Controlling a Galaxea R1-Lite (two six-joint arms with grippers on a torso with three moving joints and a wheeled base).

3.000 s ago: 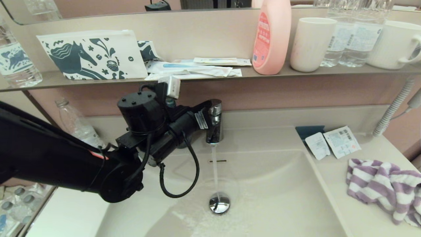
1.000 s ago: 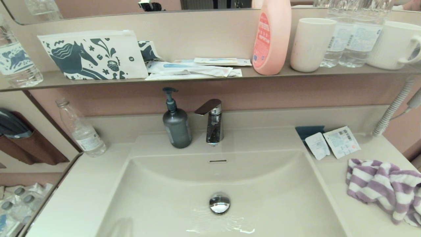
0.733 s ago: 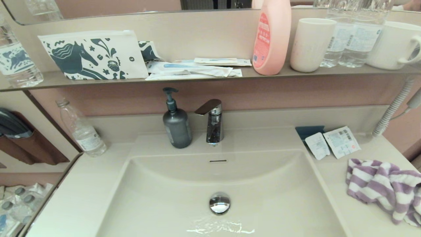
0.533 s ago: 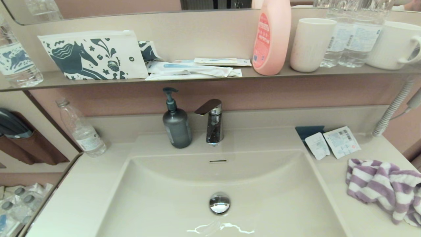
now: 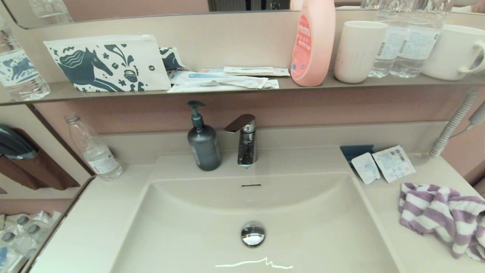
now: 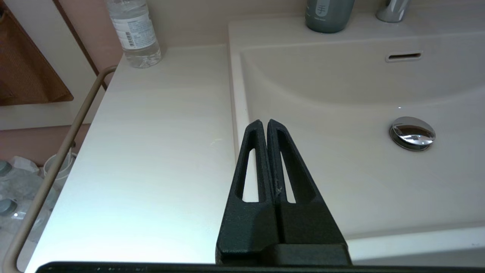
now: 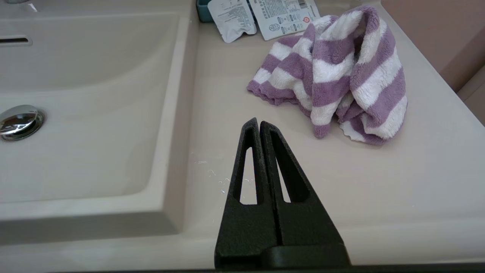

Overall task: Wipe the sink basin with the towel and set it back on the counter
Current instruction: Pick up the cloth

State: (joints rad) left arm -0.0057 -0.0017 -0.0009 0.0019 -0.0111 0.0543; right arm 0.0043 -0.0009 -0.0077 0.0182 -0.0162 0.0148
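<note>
Nearest the robot, the left gripper (image 6: 263,122) hangs over the near left rim of the sink basin (image 5: 182,231), its two black fingers pressed together on nothing; the right gripper (image 7: 254,121) is clenched the same way, empty, above the counter (image 7: 398,178) just right of the basin's edge. Neither arm shows in the head view. A few water drops lie on the counter near the right gripper's tips. Beyond them the towel (image 7: 333,72) sits in a crumpled heap on the counter — well right of the basin, apart from both grippers. In the basin the chrome drain plug (image 5: 252,233) sits centred, with the overflow slot (image 5: 251,185) on the far wall. Behind the towel lie two white sachets (image 5: 382,165). Farther back stand the faucet (image 5: 244,138) and a grey soap dispenser (image 5: 203,142), and above them a shelf (image 5: 227,90) holds a horse-print pouch (image 5: 106,62).
</note>
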